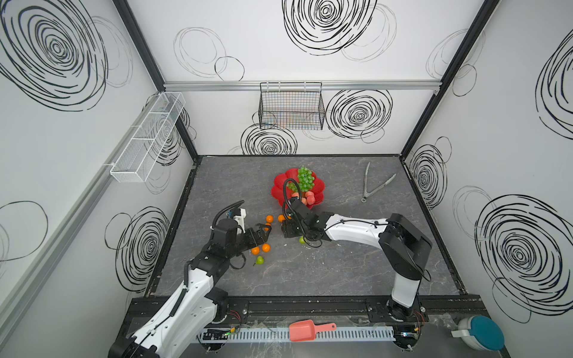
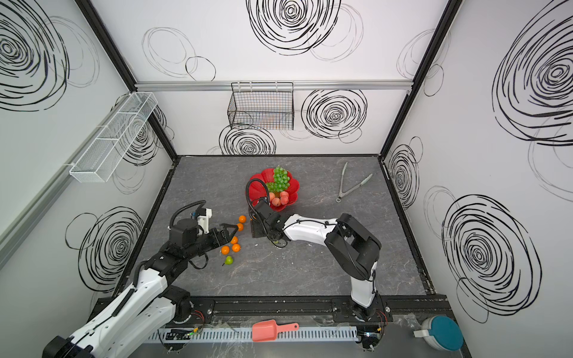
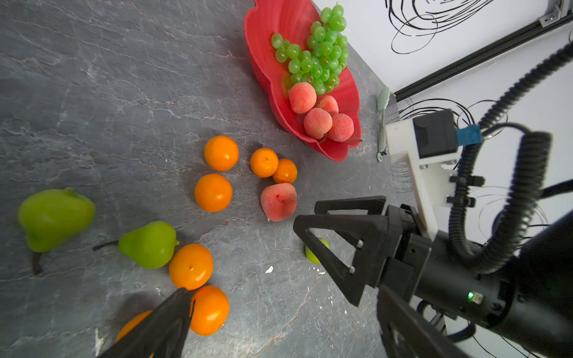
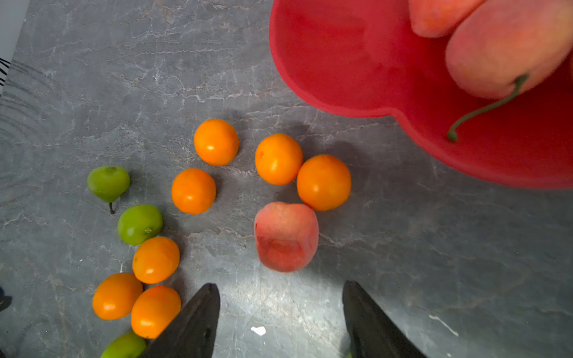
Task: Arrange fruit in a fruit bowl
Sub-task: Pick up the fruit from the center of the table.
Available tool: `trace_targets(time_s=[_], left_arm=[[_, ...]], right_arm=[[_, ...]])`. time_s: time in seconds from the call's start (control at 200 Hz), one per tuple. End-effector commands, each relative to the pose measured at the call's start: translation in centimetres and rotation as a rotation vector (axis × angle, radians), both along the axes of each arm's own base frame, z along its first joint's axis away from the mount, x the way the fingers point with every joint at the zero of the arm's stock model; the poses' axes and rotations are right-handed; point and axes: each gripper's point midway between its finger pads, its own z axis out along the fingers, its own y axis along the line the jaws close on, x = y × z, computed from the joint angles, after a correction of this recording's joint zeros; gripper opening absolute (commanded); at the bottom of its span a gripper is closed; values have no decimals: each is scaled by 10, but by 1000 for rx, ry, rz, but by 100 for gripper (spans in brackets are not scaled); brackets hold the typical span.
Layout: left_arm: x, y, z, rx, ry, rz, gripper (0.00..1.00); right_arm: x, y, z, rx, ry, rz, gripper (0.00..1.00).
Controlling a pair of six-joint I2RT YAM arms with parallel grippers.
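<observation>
Right pincer (image 4: 280, 283) is open and empty, jaws wider than the loose peach (image 4: 286, 237) lying on the surface (image 4: 93, 93) just ahead of the tips. I'd run straight in, centre the peach between the jaws and close low and gently, since a tangerine (image 4: 323, 183) sits right against its far side and would roll if nudged. The red bowl (image 4: 356, 62) is near, beyond that, with grapes (image 3: 319, 52) and bowl peaches (image 3: 317, 122) inside, so drop this one beside those. Left pincer (image 1: 266, 232) is open over the other tangerines, with the pears (image 4: 139, 224) loose nearby.
</observation>
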Motion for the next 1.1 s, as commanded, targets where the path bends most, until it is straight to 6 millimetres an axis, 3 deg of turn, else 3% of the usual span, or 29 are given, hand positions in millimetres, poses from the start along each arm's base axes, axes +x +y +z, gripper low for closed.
trace_targets(time_s=[0.0,0.32,1.096], left_arm=[[3,0,3,0,-24,-13,96],[5,1,2,-6,-25,-10,96],[6,1,0,-12,-21,-15,96]], right_arm=[[7,9,3,9,-4,-18,68],[14,10,-17,-43,30,-25,67],[22,14,-42,-85,80,10,55]])
